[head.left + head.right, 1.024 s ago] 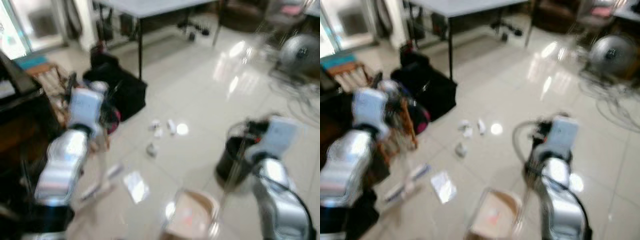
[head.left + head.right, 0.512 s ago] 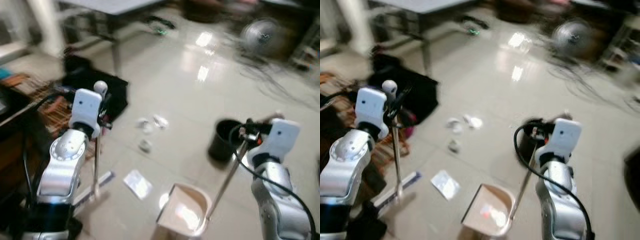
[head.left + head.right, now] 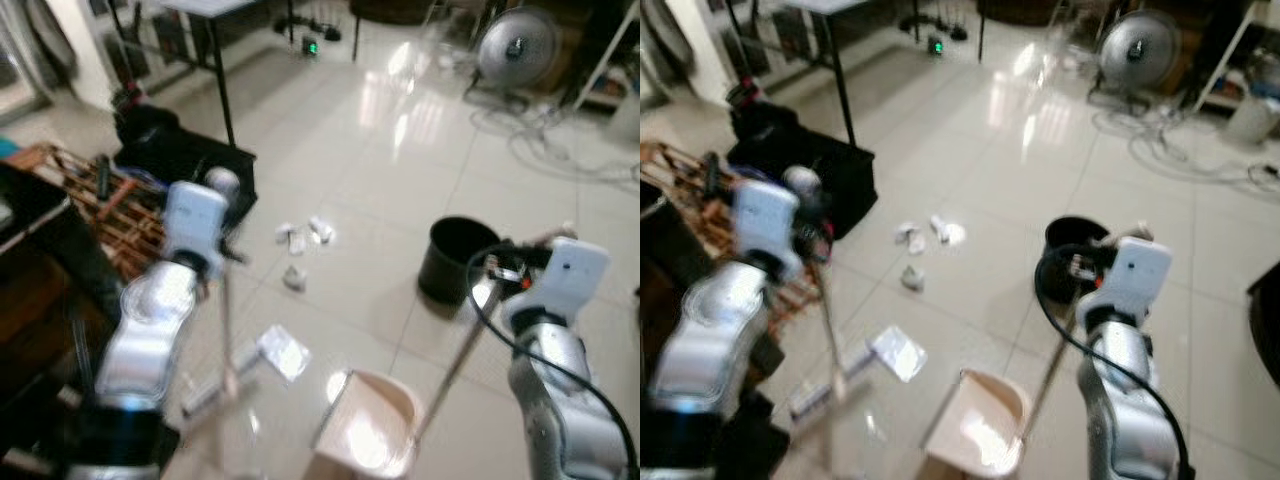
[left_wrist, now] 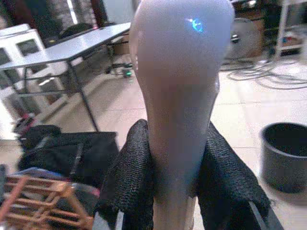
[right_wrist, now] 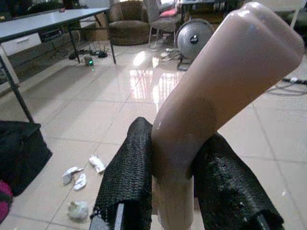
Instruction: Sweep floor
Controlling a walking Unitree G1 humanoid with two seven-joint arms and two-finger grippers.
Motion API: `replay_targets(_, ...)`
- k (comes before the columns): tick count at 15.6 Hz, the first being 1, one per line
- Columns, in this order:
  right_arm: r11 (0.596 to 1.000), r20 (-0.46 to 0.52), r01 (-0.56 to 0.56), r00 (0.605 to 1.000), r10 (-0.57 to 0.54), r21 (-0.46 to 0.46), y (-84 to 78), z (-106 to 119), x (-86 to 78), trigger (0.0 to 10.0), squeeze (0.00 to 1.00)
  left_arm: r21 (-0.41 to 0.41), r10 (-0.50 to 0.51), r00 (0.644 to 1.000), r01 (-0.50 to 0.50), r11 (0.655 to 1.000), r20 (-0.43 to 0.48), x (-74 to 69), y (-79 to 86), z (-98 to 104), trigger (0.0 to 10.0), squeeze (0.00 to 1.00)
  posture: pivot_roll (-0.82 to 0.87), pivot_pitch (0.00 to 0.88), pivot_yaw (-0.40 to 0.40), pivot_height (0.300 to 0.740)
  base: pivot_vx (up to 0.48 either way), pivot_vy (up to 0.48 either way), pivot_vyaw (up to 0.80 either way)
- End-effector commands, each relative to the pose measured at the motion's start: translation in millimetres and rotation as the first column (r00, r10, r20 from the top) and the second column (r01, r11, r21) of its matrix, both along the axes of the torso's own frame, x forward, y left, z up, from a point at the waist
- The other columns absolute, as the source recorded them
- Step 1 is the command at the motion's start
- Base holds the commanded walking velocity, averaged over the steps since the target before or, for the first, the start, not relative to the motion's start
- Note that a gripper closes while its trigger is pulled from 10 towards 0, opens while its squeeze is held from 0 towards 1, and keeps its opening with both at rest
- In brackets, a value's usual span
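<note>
My left gripper (image 4: 175, 153) is shut on the pale broom handle (image 3: 225, 310), which runs down to the broom head (image 3: 212, 388) on the tiles. My right gripper (image 5: 175, 167) is shut on the beige dustpan handle (image 3: 452, 365), and this slants down to the dustpan (image 3: 368, 436) resting on the floor in front of me. Crumpled paper scraps (image 3: 300, 238) lie further out on the tiles, with one more (image 3: 293, 280) nearer. A flat white sheet (image 3: 283, 351) lies between the broom head and the dustpan.
A black bin (image 3: 455, 260) stands just beyond my right arm. A black bag (image 3: 185, 160), a wooden rack (image 3: 105, 200) and dark furniture (image 3: 40, 270) crowd the left. A table leg (image 3: 222, 100), a fan (image 3: 515, 45) and loose cables (image 3: 545, 150) are further off.
The camera has swung and the picture is sharper. Both grippers keep their hold. The broom's lower end now stands closer to the flat white sheet.
</note>
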State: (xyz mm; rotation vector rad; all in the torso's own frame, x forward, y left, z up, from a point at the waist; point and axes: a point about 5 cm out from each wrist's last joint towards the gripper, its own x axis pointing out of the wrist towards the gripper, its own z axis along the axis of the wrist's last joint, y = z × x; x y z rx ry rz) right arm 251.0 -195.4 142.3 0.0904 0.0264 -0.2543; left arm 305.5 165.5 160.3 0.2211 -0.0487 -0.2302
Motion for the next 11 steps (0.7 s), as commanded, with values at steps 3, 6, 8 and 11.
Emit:
replay_targets(3, 0.997, 0.072, -0.061, 0.995, 0.064, -0.046, 8.9, 17, 9.2, 10.0, 0.00, 0.026, 0.057, 0.995, -0.059, 0.998, 0.076, -0.4, 9.2, 11, 10.0, 0.00, 0.01, 0.000, -0.036, 0.740, 0.000, 0.000, 0.00)
replay_targets(6, 0.984, 0.060, -0.092, 0.993, 0.102, -0.151, 15.8, 18, 12.4, 10.0, 0.00, 0.012, 0.064, 0.995, -0.065, 0.998, 0.072, -2.4, 7.8, 8, 10.0, 0.00, 0.02, 0.000, -0.046, 0.740, 0.000, 0.000, 0.00)
replay_targets(8, 0.981, 0.078, -0.076, 0.993, 0.091, -0.178, 15.1, 19, 13.4, 10.0, 0.00, 0.008, 0.061, 0.996, -0.061, 0.998, 0.069, -4.6, 5.6, 6, 10.0, 0.00, 0.03, 0.000, -0.061, 0.740, 0.000, 0.000, 0.00)
replay_targets(11, 0.989, 0.075, -0.075, 0.994, 0.085, -0.125, 12.2, 17, 12.9, 10.0, 0.00, 0.006, 0.063, 0.995, -0.063, 0.998, 0.075, -3.4, 5.5, 8, 10.0, 0.00, 0.03, 0.000, -0.060, 0.740, 0.251, 0.000, 0.00)
